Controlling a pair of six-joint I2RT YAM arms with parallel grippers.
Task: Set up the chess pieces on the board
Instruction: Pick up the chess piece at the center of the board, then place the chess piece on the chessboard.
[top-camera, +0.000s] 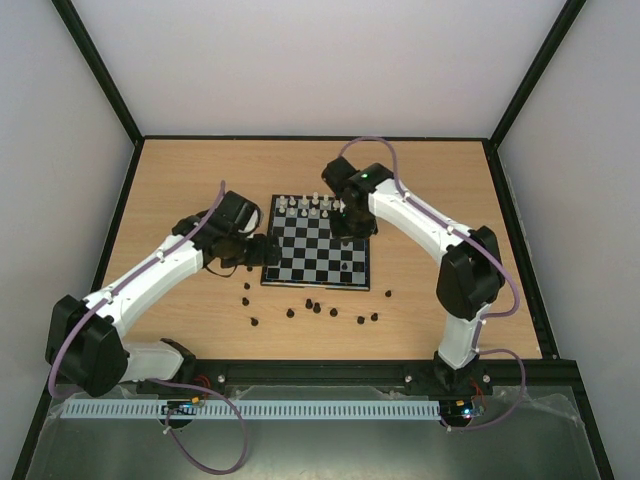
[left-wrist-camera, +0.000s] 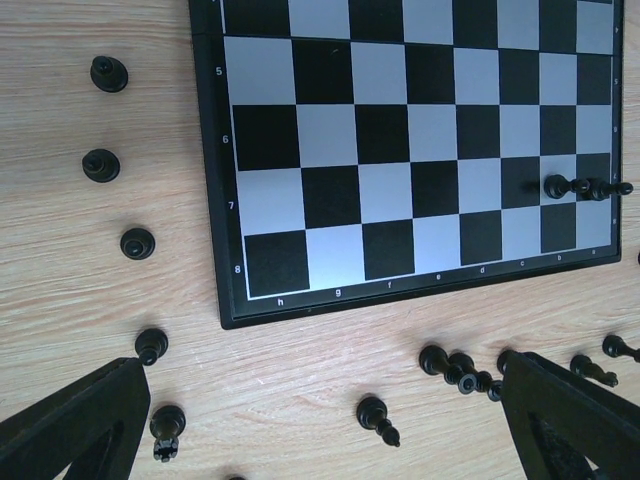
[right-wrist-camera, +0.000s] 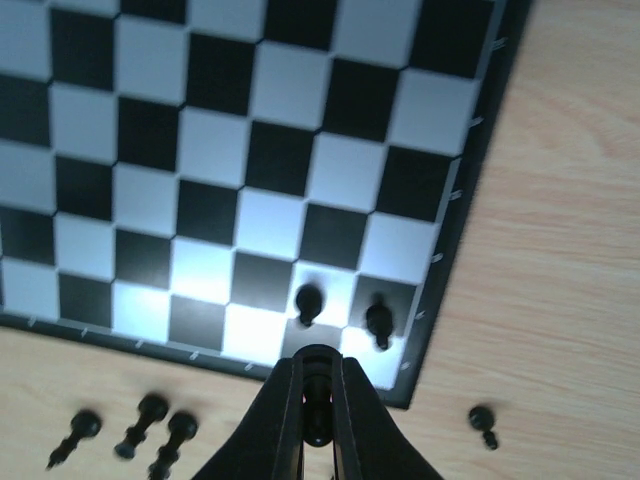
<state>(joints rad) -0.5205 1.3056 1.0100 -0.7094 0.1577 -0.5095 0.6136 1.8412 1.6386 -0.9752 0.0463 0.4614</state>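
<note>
Board (top-camera: 318, 255) is laid flat on the wooden table (top-camera: 200, 170), with white pieces (top-camera: 305, 207) lined along its far rows and two black pieces (right-wrist-camera: 310, 302) stood near one corner. Loose black pieces (top-camera: 312, 306) are scattered on the table off the near edge. The right claw (right-wrist-camera: 316, 372) is clamped on a black piece (right-wrist-camera: 317, 412) by that corner. The left claw (left-wrist-camera: 322, 365) is held wide apart over the scattered ones, gripping nothing

The left arm (top-camera: 150, 275) reached forward and inward, and the left tool (left-wrist-camera: 325, 365) had its fingers spread wide, holding nothing. The right arm (top-camera: 430, 225) bent inward, and the right tool (right-wrist-camera: 317, 365) pinched a small black piece (right-wrist-camera: 316, 395).
</note>
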